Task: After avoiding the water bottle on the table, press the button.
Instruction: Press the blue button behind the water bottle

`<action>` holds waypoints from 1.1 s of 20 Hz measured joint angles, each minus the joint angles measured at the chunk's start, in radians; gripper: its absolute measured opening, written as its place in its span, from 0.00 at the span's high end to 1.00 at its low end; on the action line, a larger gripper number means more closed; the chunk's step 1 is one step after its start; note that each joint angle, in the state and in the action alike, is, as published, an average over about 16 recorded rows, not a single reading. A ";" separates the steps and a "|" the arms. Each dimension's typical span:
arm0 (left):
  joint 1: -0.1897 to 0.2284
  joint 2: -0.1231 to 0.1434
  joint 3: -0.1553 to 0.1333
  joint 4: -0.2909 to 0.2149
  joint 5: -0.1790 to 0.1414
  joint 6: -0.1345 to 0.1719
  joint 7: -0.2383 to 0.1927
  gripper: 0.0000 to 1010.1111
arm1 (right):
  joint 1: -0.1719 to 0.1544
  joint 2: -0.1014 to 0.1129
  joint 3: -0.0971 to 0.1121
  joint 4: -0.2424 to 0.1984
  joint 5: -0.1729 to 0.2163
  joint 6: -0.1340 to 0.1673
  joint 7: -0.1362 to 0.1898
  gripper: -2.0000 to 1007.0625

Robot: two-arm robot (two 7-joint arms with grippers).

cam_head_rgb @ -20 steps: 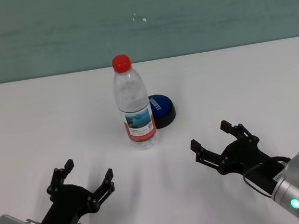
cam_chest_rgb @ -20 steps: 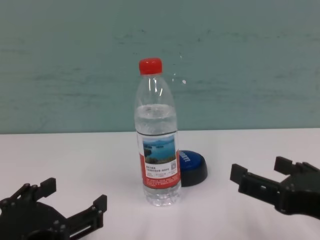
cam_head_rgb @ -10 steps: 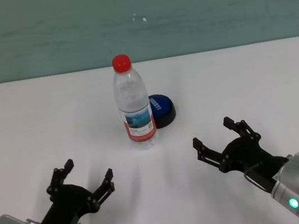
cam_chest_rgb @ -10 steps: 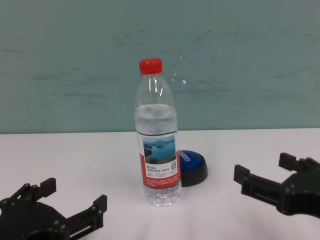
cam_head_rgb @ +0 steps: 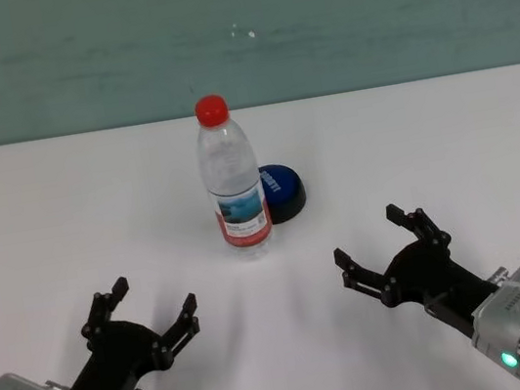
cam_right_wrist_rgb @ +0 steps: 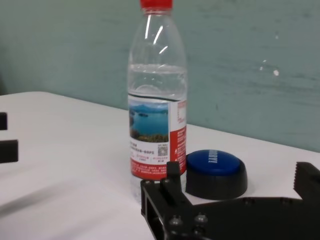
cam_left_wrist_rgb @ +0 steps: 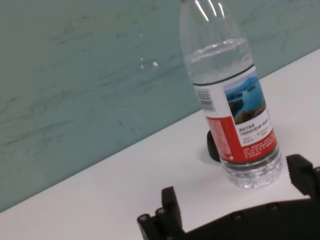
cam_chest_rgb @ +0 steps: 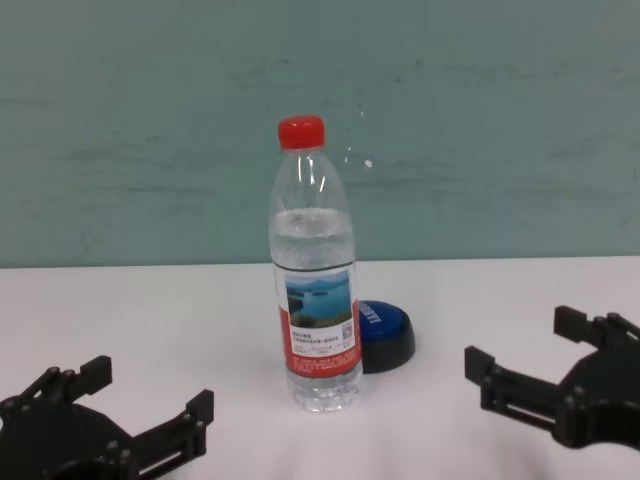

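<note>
The bottle (cam_head_rgb: pixel 234 179), tall and judged easily toppled, is not gripped; the button (cam_head_rgb: pixel 281 191) behind needs top pressing. Both jaws are held open.

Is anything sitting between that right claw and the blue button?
No. In the head view, only bare table lies between the right gripper and the button; the water bottle stands just left of the button.

Left hand (cam_head_rgb: pixel 141 318) low, fingers spread, empty. Right hand (cam_head_rgb: pixel 385 243) low, fingers spread, empty.
</note>
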 joint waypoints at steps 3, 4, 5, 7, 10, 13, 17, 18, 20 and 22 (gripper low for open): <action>0.000 0.000 0.000 0.000 0.000 0.000 0.000 0.01 | -0.005 0.004 0.004 -0.001 -0.006 -0.005 0.012 0.00; 0.000 0.000 0.000 0.000 0.000 0.000 0.000 0.01 | -0.008 0.005 0.006 -0.001 -0.006 -0.005 0.016 0.00; 0.000 0.000 0.000 0.000 0.000 0.000 0.000 0.01 | -0.011 0.006 0.008 -0.003 -0.005 -0.006 0.021 0.00; 0.000 0.000 0.000 0.000 0.000 0.000 0.000 0.01 | -0.016 0.009 0.012 -0.005 -0.003 -0.007 0.029 0.00; 0.000 0.000 0.000 0.000 0.000 0.000 0.000 0.01 | -0.024 0.012 0.018 -0.009 0.003 -0.008 0.038 0.00; 0.000 0.000 0.000 0.000 0.000 0.000 0.000 0.01 | -0.030 0.014 0.022 -0.013 0.008 -0.009 0.043 0.00; 0.000 0.000 0.000 0.000 0.000 0.000 0.000 0.01 | -0.033 0.012 0.027 -0.016 0.018 -0.006 0.046 0.00; 0.000 0.000 0.000 0.000 0.000 0.000 0.000 0.01 | -0.032 0.011 0.028 -0.015 0.021 -0.005 0.046 0.00; 0.000 0.000 0.000 0.000 0.000 0.000 0.000 0.01 | -0.029 0.007 0.029 -0.013 0.026 -0.002 0.045 0.00; 0.000 0.000 0.000 0.000 0.000 0.000 0.000 0.01 | -0.022 0.002 0.029 -0.009 0.032 0.004 0.043 0.00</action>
